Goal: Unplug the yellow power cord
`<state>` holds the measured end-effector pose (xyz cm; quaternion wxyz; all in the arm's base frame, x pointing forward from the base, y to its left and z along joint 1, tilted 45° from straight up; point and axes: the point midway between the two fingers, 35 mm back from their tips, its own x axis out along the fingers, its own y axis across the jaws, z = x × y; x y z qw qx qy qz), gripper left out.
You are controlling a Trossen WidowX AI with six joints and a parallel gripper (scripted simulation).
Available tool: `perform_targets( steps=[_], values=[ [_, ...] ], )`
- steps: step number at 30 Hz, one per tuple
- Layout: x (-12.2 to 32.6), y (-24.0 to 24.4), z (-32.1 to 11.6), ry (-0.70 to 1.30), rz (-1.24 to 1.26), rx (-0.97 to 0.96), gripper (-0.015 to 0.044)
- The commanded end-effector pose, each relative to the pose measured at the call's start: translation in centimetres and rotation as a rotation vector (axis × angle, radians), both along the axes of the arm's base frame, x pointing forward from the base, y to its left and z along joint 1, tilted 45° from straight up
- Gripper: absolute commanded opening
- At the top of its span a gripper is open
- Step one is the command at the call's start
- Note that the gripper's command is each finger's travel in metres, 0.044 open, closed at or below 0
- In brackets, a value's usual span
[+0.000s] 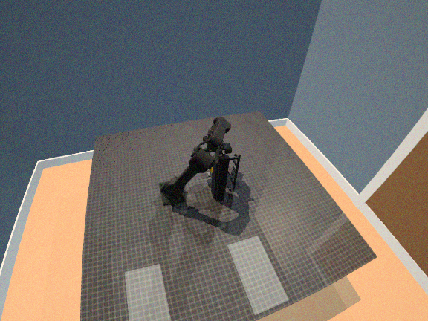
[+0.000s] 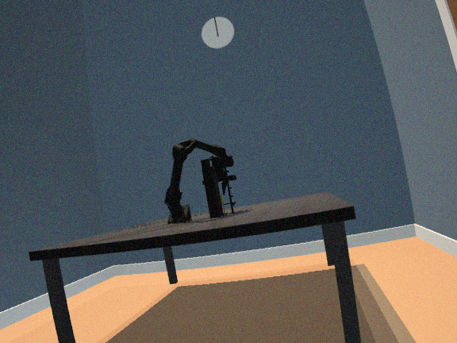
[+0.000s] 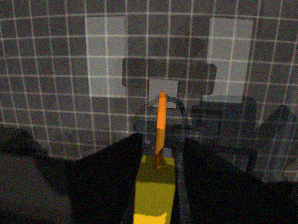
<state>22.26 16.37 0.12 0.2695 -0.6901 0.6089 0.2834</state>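
In the wrist view a yellow plug (image 3: 154,192) with its orange cord (image 3: 161,117) lies low in the picture, between and beyond the black fingers. My gripper (image 3: 163,143) is part open, and a narrow gap shows between the plug and the right finger. The cord runs up the picture from the plug's end. A bit of yellow also shows under the hand in the top view and in the exterior view. I cannot make out the power strip's sockets or where the plug's prongs are.
A tall black block (image 1: 220,178) (image 2: 212,190) stands close beside the hand on the dark table (image 1: 148,230) (image 2: 297,208). A thin black frame with rungs (image 1: 236,174) (image 2: 231,196) is on the hand's other side. A pale square (image 3: 163,86) lies behind the cord's upper end.
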Motion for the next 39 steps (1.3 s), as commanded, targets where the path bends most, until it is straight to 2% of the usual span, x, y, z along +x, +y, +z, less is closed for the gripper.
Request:
perform_targets(
  steps=[1, 16, 39],
  values=[
    [0.0, -0.4, 0.0, 0.001, -0.003, -0.007, 0.0160],
    [-0.1, 0.4, 0.9, 0.000, 0.031, 0.008, 0.0160],
    [-0.1, -2.1, 3.2, 0.000, 0.031, 0.005, 0.0160]
  ],
)
